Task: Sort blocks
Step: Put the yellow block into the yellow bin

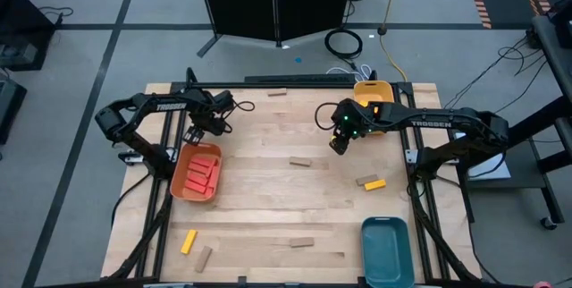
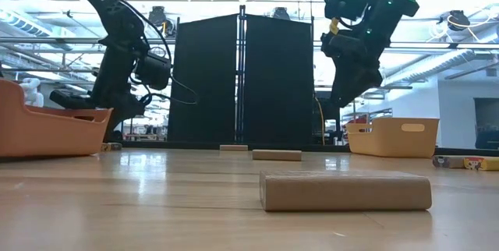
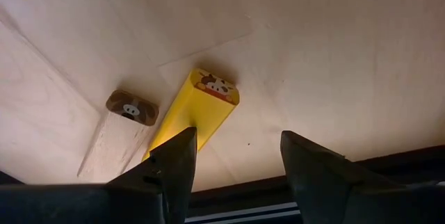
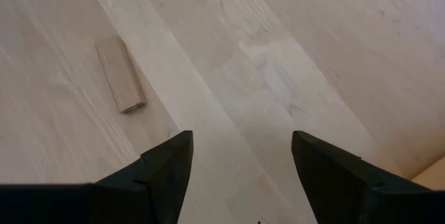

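Observation:
My left gripper [image 1: 191,136] hangs open above the far rim of the orange tray [image 1: 181,188], which holds several red blocks [image 1: 202,173]. Its wrist view looks past the open fingers at a yellow block [image 3: 198,109] and a tan block [image 3: 132,107] lying flat on the table. My right gripper [image 1: 338,145] is open and raised over the table's middle, right of a tan block [image 1: 299,163] that also shows in its wrist view, tan block [image 4: 119,83]. More blocks lie flat: a tan and yellow pair [image 1: 371,182], a tan one [image 1: 301,242], and a yellow [image 1: 189,241] and tan one [image 1: 204,257] near the front left.
A yellow tray [image 1: 374,96] stands at the far right, behind my right arm. A teal tray [image 1: 386,250] sits at the near right edge. One tan block [image 1: 277,92] lies by the far edge. In the low view a tan block [image 2: 345,191] lies close in front.

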Tool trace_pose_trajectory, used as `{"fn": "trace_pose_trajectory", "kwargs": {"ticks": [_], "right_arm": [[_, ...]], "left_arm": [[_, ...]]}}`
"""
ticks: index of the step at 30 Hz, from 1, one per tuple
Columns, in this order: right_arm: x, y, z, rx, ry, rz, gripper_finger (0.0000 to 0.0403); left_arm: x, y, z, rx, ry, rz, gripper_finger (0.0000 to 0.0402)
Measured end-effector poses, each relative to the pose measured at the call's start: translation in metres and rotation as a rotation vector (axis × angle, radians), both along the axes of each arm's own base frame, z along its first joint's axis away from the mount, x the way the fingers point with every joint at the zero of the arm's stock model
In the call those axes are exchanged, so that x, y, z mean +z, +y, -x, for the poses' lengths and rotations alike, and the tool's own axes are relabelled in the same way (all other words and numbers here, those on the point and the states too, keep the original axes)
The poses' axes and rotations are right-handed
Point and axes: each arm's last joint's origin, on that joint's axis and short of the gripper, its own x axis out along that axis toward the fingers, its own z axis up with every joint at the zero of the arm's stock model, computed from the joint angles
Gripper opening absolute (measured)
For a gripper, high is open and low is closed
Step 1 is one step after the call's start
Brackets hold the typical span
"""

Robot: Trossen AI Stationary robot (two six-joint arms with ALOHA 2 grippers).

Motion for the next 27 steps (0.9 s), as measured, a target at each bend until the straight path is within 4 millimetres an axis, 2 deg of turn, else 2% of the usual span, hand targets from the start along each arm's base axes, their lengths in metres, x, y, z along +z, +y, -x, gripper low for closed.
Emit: {"fn": "trace_pose_trajectory", "kwargs": {"ticks": [15,24,27], "right_arm": [[-0.0001,0.0002,0.0,-0.02,-0.005,-0.017,0.0238],[-0.0001,0.0002,0.0,-0.019,-0.005,-0.016,0.0238],[-0.0001,0.0002,0.0,-0.019,-0.004,-0.016,0.0238]], "left_arm": [[0.0003,0.001,0.0003,-0.007,0.02,-0.027,0.0205],[0.0001,-0.0013,0.0011,-0.105,0.023,0.051,0.0205],[0.0004,0.001,-0.0014,-0.106,0.025,-0.003,0.0205]]}}
